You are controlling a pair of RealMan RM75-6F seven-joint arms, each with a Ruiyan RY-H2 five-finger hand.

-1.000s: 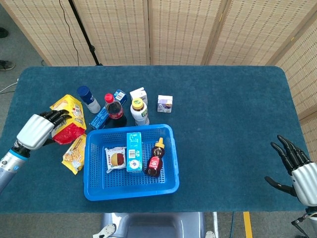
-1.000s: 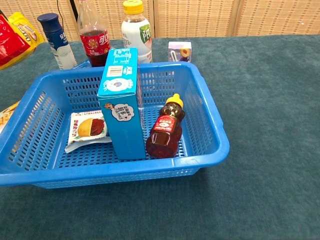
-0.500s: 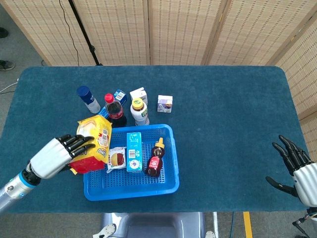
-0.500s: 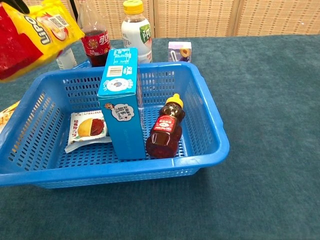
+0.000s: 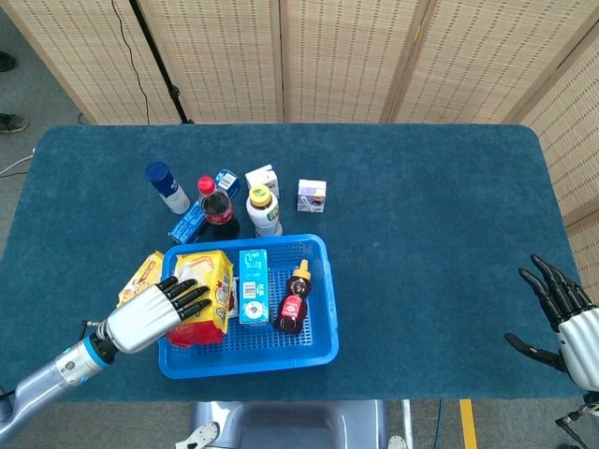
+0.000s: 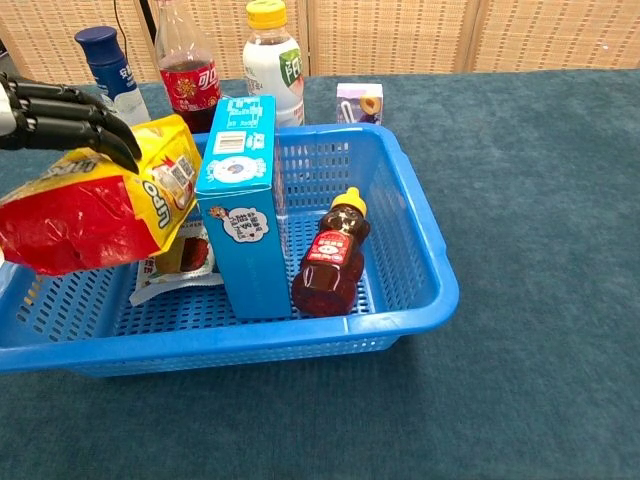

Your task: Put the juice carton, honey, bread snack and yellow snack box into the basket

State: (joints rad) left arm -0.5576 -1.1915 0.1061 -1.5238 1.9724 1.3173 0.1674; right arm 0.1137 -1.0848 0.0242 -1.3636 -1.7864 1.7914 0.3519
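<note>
My left hand [image 5: 150, 318] grips a yellow and red snack pack [image 5: 201, 297] and holds it inside the left part of the blue basket [image 5: 323, 318]. In the chest view the hand's fingers [image 6: 70, 115] lie over the top of the pack [image 6: 100, 205], which hangs just above the basket floor. The blue juice carton [image 6: 240, 200] stands upright in the basket's middle, with the honey bottle [image 6: 335, 260] leaning beside it. The bread snack [image 6: 185, 255] lies flat, mostly hidden under the pack. My right hand [image 5: 562, 318] is empty with its fingers spread at the table's right edge.
Behind the basket stand a blue-capped bottle [image 5: 165, 186], a cola bottle [image 5: 215, 202] and a yellow-capped bottle [image 5: 265, 210], with small cartons [image 5: 312, 195] and a blue box [image 5: 186, 225]. Another yellow snack packet [image 5: 138, 275] lies left of the basket.
My left hand lifted the yellow and red pack off the table at the left, carried it rightward and lowered it into the basket's left part. The right hand barely moved.
</note>
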